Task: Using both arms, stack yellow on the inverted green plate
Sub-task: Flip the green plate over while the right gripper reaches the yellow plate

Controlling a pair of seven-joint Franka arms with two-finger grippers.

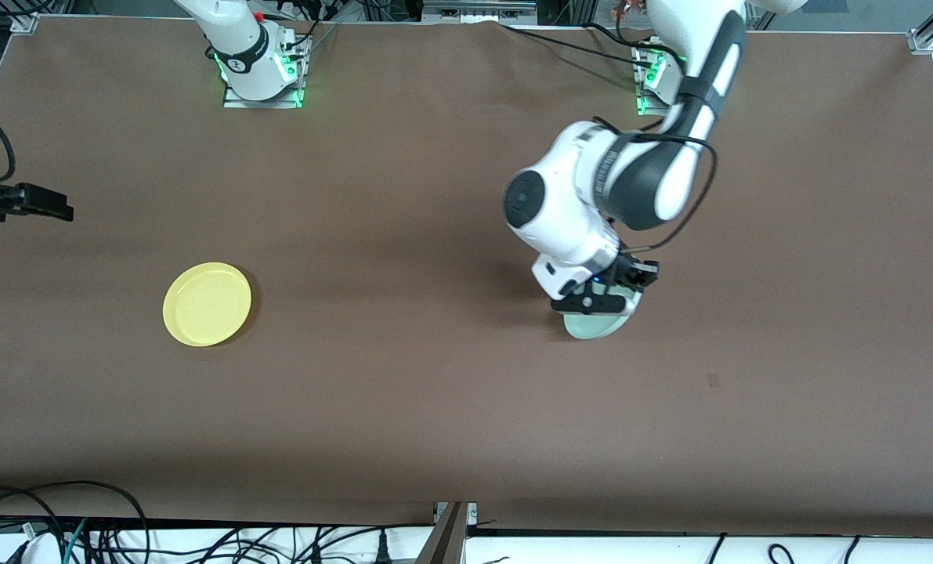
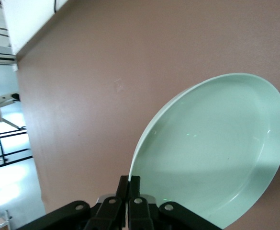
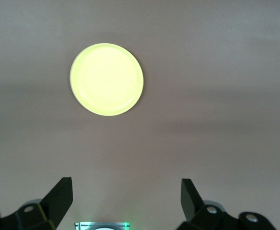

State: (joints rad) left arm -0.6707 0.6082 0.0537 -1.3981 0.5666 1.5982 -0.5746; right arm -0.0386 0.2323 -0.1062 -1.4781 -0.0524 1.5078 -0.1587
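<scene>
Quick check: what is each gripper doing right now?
Left gripper: shut on the green plate's rim, plate tilted.
Right gripper: open, holding nothing, up over the table near the yellow plate.

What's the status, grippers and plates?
Left gripper shut on green plate rim, plate tilted off table. Right gripper open, high above table, yellow plate flat, untouched. Nothing between the plates.

Bare brown table (image 1: 435, 376) between yellow plate (image 1: 207, 304) and green plate (image 1: 601, 323), well apart. Left arm (image 1: 591, 196) looms over green plate, blocking approach from above. Yellow plate unobstructed all round.
</scene>
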